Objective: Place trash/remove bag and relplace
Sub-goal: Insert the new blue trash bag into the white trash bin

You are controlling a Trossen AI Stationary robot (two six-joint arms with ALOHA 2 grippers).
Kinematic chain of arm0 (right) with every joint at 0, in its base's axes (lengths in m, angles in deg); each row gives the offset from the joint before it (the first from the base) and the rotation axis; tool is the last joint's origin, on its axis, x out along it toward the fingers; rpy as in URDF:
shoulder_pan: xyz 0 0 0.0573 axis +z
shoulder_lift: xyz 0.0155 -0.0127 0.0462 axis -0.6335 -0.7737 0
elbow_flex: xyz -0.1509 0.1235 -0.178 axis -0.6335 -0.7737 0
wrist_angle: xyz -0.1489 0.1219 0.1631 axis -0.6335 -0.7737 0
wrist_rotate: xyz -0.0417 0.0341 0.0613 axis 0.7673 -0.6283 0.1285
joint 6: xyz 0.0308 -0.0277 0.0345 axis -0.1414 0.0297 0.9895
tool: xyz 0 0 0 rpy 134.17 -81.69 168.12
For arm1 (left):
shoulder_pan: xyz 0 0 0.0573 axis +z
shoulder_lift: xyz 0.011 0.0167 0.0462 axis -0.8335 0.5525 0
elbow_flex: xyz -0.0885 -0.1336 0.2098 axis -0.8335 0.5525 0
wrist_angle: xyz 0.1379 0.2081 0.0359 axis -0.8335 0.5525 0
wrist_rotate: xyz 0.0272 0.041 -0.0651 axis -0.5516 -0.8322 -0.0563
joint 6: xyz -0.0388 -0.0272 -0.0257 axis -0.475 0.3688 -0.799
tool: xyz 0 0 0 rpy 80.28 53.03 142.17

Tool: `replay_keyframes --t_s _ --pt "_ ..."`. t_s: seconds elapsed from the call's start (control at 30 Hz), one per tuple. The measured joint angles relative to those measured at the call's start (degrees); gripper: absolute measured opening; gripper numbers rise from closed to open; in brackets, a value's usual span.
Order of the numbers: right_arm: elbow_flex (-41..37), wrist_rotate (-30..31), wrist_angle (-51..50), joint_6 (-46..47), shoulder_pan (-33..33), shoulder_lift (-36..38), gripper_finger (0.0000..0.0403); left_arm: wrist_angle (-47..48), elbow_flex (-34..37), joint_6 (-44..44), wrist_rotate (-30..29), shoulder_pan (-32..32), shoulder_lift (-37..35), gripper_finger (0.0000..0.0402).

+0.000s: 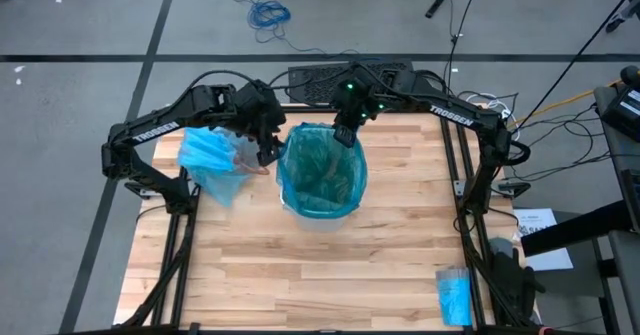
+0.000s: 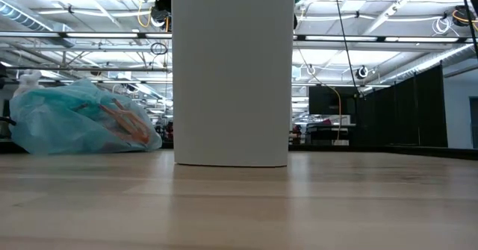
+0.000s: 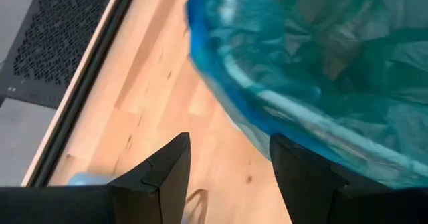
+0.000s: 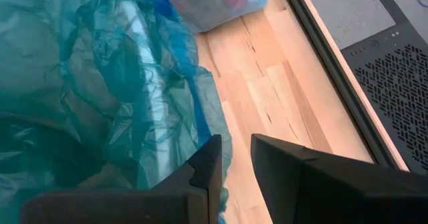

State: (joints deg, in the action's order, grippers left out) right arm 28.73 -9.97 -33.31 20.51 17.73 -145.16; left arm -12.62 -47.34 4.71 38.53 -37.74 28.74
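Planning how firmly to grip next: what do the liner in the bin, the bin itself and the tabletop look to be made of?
Teal-green liner lining the bin: thin plastic film, glossy, crinkled and see-through in the wrist views. White straight-sided bin: smooth matte wall, probably plastic or painted metal; can't tell which. Light wooden tabletop: joined wood strips with visible grain, butcher-block style, low sheen.
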Motion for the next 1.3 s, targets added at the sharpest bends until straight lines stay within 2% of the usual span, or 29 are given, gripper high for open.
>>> replay_keyframes --t_s 0.17,0.5,0.7,0.87,1.03,1.17,1.3 --pt "0.0 0.0 0.0 0.0 -0.2 0.0 0.0073 -1.2 0.6 0.0 0.3 -1.0 0.0 0.0201" --pt "0.0 0.0 0.0 -0.1 -0.2 0.0 0.0073 -11.5 11.0 -1.6 3.5 -3.0 0.0 0.0201" --pt "0.0 0.3 0.0 0.2 -0.2 0.0 0.0073 -10.6 10.8 -3.3 3.7 -4.3 -0.6 0.0201" --pt "0.0 0.4 0.0 0.4 -1.0 0.0 0.0073 -6.5 10.6 -7.0 3.2 -5.7 -4.9 0.0201" --pt "0.0 0.4 0.0 0.4 -1.1 0.0 0.0073 -5.6 10.6 -10.7 2.6 -9.1 -9.6 0.0201" --pt "0.0 0.4 0.0 0.4 -1.3 0.0 0.0073 -8.9 10.6 -13.0 1.9 -13.7 -13.1 0.0201" --pt "0.0 0.4 0.0 0.4 -1.2 0.0 0.0073 -11.8 10.6 -13.6 -1.2 -19.0 -14.4 0.0201"
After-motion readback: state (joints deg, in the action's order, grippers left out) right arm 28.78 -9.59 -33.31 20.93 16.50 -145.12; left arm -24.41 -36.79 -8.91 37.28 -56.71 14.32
